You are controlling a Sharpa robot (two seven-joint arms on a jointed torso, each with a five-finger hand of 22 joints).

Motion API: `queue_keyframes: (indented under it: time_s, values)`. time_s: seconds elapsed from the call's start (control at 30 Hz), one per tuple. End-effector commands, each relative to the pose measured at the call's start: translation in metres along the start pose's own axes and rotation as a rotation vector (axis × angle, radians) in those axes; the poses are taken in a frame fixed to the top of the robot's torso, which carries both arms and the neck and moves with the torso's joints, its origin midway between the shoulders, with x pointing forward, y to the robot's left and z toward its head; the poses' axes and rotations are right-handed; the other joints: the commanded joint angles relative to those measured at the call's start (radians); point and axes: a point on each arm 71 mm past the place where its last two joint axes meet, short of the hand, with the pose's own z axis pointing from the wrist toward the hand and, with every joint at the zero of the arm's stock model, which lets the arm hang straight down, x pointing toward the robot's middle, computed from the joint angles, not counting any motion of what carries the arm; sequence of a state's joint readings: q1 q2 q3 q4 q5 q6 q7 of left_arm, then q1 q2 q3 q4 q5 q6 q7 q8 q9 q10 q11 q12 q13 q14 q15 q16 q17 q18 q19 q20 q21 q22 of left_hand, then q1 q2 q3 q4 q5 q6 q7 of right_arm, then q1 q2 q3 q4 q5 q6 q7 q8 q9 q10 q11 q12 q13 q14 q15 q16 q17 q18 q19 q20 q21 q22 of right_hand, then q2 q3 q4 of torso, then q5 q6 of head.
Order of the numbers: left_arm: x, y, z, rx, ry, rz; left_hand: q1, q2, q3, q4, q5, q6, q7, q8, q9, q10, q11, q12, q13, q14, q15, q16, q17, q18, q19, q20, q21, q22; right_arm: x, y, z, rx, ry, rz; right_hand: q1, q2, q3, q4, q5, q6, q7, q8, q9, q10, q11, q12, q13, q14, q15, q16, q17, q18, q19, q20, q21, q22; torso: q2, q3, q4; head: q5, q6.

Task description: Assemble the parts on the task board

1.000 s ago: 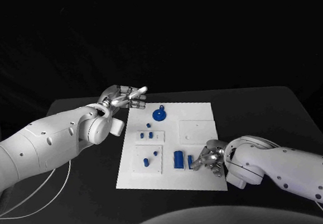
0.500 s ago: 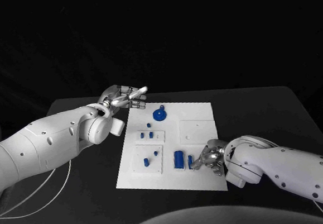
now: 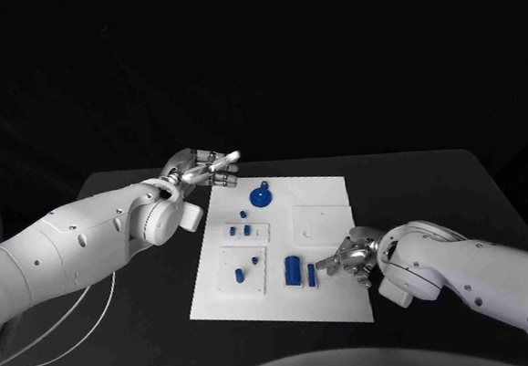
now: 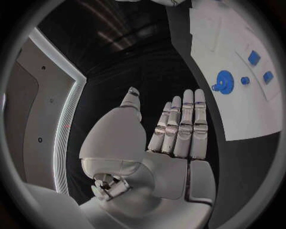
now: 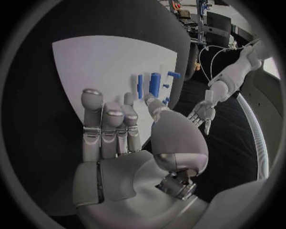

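White flat task board (image 3: 323,200) on black worktop (image 3: 436,177), blue upright rectangular part (image 3: 312,273) just beside empty spread right hand (image 3: 350,257), left hand (image 3: 204,166) flat, empty, off the board's far corner.

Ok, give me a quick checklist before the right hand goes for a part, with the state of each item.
1. Right hand holds nothing: ok, fingers apart in the right wrist view.
2. Left hand holds nothing: ok, flat and open.
3. Left hand off the board: ok, at its far left corner.
4. Upright parts beside the right hand: ok.
5. Right fingers touching a part: cannot tell.
6. Gear seated: cannot tell.
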State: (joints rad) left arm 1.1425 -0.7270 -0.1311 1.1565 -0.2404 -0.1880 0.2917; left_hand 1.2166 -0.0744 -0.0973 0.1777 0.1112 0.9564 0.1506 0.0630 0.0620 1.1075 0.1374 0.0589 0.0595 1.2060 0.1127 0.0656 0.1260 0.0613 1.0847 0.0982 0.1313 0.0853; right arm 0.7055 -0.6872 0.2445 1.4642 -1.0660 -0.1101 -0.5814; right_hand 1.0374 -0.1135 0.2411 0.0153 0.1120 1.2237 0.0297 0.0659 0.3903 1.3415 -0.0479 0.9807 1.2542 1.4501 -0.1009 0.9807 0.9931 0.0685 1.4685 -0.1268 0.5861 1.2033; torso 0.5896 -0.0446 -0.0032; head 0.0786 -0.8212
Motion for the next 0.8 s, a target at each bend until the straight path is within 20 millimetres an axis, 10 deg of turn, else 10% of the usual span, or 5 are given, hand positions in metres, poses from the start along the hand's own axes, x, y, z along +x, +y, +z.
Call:
queue_keyframes:
  time_s: [0.03, 0.23, 0.43, 0.67, 0.8]
  values:
    - [-0.001, -0.002, 0.001, 0.019, -0.018, -0.012, 0.002, 0.014, -0.002, -0.013, 0.002, 0.012, 0.0, 0.004, 0.001, 0.001, -0.003, 0.0, 0.001, -0.002, -0.004, -0.004, 0.001, 0.002, -0.004, -0.003, 0.003, 0.001, -0.008, 0.005, -0.002, -0.106, 0.047, 0.063, 0.008, -0.002, -0.023, 0.019, 0.005, -0.02, 0.004, -0.001, -0.006, -0.009, 0.005, -0.014, -0.006, -0.004, 0.004, -0.014, -0.009, -0.002, 0.04, 0.007, -0.02, -0.008, -0.005, -0.0001, -0.0023, -0.006, 0.034]
    - [-0.007, -0.001, 0.005, 0.023, -0.066, -0.034, 0.004, 0.044, -0.023, -0.059, 0.015, 0.022, 0.002, 0.004, 0.001, 0.015, -0.006, 0.0, 0.001, 0.005, -0.007, -0.004, -0.002, 0.001, -0.002, -0.006, 0.005, 0.001, -0.057, 0.008, 0.004, -0.278, -0.03, 0.242, 0.058, 0.078, -0.147, -0.04, 0.091, -0.087, 0.025, -0.003, -0.046, -0.081, 0.02, -0.191, -0.131, -0.037, 0.01, -0.136, -0.096, 0.013, 0.017, 0.015, -0.204, -0.093, -0.028, 0.0043, -0.0067, -0.013, 0.113]
    - [-0.014, 0.0, 0.01, 0.026, -0.106, -0.045, 0.009, 0.052, -0.028, -0.07, 0.019, 0.023, 0.003, 0.004, 0.001, 0.015, -0.005, 0.0, 0.001, -0.018, 0.0, -0.005, -0.011, 0.002, -0.004, -0.003, 0.003, 0.001, -0.11, 0.002, 0.015, -0.408, -0.186, 0.424, 0.137, 0.142, -0.163, -0.138, 0.103, -0.121, 0.046, -0.005, -0.126, -0.125, 0.04, -0.463, -0.459, -0.079, 0.039, -0.39, -0.23, 0.014, -0.013, 0.045, -0.442, -0.333, -0.053, 0.0095, -0.0117, -0.015, 0.16]
    - [-0.022, 0.003, 0.023, 0.02, -0.162, -0.083, 0.022, 0.085, -0.044, -0.099, 0.03, 0.037, -0.017, 0.006, 0.001, -0.026, -0.008, 0.0, 0.0, -0.101, 0.009, -0.005, -0.057, 0.017, -0.037, 0.025, -0.016, -0.008, -0.161, -0.01, 0.023, -0.527, -0.365, 0.619, 0.171, 0.175, 0.044, -0.252, 0.066, -0.182, 0.105, -0.004, -0.271, -0.184, 0.15, -0.893, -1.128, -0.274, 0.18, -0.905, -0.624, 0.019, -0.394, 0.193, -0.519, -0.779, -0.071, 0.0197, -0.0143, -0.016, 0.211]
    - [-0.022, 0.003, 0.029, 0.021, -0.178, -0.096, 0.031, 0.106, -0.063, -0.122, 0.032, 0.036, -0.028, 0.003, 0.0, -0.047, -0.019, -0.001, -0.001, -0.16, 0.007, -0.006, -0.062, 0.056, -0.064, 0.07, -0.047, -0.013, -0.174, -0.013, 0.025, -0.577, -0.425, 0.677, 0.151, 0.161, 0.19, -0.294, 0.014, -0.211, 0.1, -0.005, -0.328, -0.238, 0.162, -0.921, -1.196, -0.35, 0.202, -0.919, -0.799, 0.045, -0.478, 0.255, -0.524, -0.941, -0.073, 0.0242, -0.0141, -0.018, 0.228]
